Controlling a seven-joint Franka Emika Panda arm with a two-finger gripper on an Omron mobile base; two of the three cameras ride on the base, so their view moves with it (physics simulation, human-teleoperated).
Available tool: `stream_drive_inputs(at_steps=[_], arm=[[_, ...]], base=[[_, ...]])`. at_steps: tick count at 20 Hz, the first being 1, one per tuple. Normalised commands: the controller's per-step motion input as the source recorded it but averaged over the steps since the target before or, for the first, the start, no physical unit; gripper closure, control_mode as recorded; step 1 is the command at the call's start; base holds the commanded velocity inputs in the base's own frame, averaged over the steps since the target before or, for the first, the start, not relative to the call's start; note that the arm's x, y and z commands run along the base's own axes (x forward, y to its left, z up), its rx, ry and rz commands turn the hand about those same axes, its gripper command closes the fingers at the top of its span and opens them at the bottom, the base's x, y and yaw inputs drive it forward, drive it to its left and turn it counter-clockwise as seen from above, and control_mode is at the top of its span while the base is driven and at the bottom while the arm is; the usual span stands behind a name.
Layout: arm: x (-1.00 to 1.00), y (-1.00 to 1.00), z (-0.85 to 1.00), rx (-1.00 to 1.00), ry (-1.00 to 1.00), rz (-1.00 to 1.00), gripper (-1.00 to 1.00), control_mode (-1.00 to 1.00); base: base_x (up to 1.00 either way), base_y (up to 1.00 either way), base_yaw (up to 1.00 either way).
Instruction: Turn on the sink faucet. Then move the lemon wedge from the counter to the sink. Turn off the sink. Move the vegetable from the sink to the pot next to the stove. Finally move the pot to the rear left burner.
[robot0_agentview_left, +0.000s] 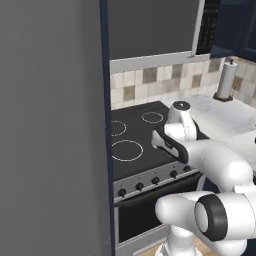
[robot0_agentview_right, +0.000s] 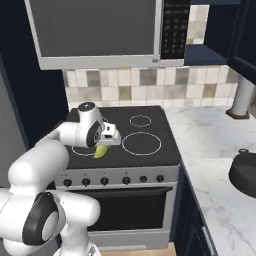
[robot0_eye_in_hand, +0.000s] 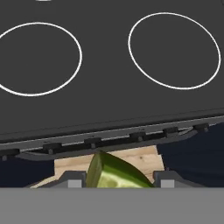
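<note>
The lemon wedge (robot0_eye_in_hand: 109, 168), yellow-green, sits between my two fingertips (robot0_eye_in_hand: 75, 180), so my gripper (robot0_eye_in_hand: 117, 180) is shut on it. From the right base view, the gripper (robot0_agentview_right: 103, 146) hangs over the front left part of the stove (robot0_agentview_right: 150, 122), with the wedge (robot0_agentview_right: 101, 152) poking out below the hand. The black pot (robot0_agentview_right: 245, 172) rests on the white marble counter (robot0_agentview_right: 210, 140) to the right of the stove. The sink and its faucet are out of view.
A row of black knobs (robot0_agentview_right: 105, 180) lines the stove's grey front panel. A microwave (robot0_agentview_right: 100, 30) hangs above the cooktop. A paper towel roll (robot0_agentview_right: 242, 97) stands at the counter's back. A tall navy cabinet side (robot0_agentview_left: 50, 125) borders the stove's left.
</note>
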Motion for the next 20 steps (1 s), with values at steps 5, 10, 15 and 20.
stream_drive_inputs(at_steps=[5, 10, 15, 20], arm=[[0.00, 0.00, 0.00, 0.00, 0.00, 0.00, 1.00, 1.00], [0.00, 0.00, 0.00, 0.00, 0.00, 0.00, 1.00, 1.00], [0.00, 0.00, 0.00, 0.00, 0.00, 0.00, 1.00, 1.00], [0.00, 0.00, 0.00, 0.00, 0.00, 0.00, 1.00, 1.00]], base=[[0.28, -0.53, 0.20], [0.37, -0.38, 0.18], [0.38, -0.10, 0.20], [0.45, -0.11, 0.21]])
